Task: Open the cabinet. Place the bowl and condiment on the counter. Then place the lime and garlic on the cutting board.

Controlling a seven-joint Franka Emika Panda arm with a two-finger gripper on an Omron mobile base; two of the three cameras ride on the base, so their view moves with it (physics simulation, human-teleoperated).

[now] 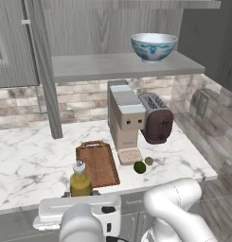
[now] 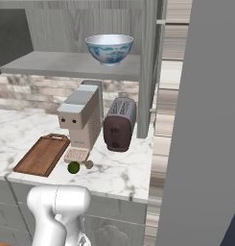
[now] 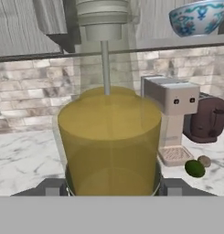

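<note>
The cabinet stands open, with its grey shelf [image 1: 103, 66] bare except for the blue-and-white bowl [image 1: 153, 46] [image 2: 109, 48] [image 3: 198, 17] at its right end. My gripper [image 1: 81, 194] [image 3: 112, 187] is shut on the condiment [image 1: 81, 182] [image 3: 109, 141], a bottle of yellow-olive liquid held upright over the counter [image 1: 27, 160] at its front edge, beside the near left corner of the cutting board [image 1: 98, 163] [image 2: 42, 154]. The lime [image 1: 139, 167] [image 2: 73, 167] [image 3: 194, 168] and the garlic [image 1: 149, 161] [image 2: 88, 164] [image 3: 204, 160] lie side by side on the marble, right of the board.
A beige coffee machine [image 1: 126, 120] and a dark toaster [image 1: 156, 118] stand behind the lime and garlic under the shelf. An open cabinet door [image 2: 200, 120] hangs close at the right, another door [image 1: 13, 42] at the left.
</note>
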